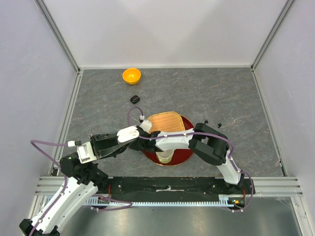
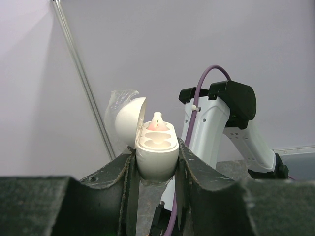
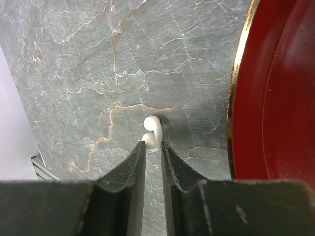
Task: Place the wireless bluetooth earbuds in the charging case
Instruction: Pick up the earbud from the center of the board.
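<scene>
Top view: the left gripper (image 1: 122, 138) holds up the white charging case (image 1: 129, 133), and the right gripper (image 1: 144, 124) hangs just past it, beside a red plate (image 1: 183, 155).

Left wrist: the fingers pinch the charging case, lid open. One seated earbud (image 2: 157, 124) fills the farther well; the nearer well looks empty.

Right wrist: nearly closed fingers are about to pinch a second white earbud (image 3: 153, 132) on the table. It appears about half done, with nothing in between.

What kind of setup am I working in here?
Likely a lab robot test cell: plain walls on aluminium posts enclose a grey stone-patterned table, with staged props such as an orange bowl and red plate.
</scene>
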### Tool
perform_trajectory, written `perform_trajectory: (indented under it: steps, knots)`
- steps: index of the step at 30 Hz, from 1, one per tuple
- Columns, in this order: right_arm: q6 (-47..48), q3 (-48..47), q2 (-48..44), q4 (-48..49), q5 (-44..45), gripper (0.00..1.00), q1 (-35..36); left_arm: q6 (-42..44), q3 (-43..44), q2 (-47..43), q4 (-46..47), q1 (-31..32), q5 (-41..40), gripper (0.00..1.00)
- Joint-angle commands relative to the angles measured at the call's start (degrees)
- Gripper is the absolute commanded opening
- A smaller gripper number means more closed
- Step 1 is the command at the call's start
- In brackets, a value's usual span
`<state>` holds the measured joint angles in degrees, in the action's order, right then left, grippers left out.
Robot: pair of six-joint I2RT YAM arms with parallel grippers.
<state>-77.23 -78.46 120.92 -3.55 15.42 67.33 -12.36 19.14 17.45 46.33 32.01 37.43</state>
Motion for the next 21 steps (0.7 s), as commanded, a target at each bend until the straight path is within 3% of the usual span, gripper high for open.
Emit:
perform_trajectory:
  steps: [1, 21]
  knots:
    - [2.08, -1.00, 2.03, -0.14, 0.84, 0.24, -0.36, 2.25, 0.55, -0.40, 0.43, 0.16, -1.48, 0.02]
    - [5.60, -1.17, 1.16, 0.39, 2.07, 0.20, -0.80, 2.69, 0.73, -0.05, 0.08, 0.16, -1.57, 0.02]
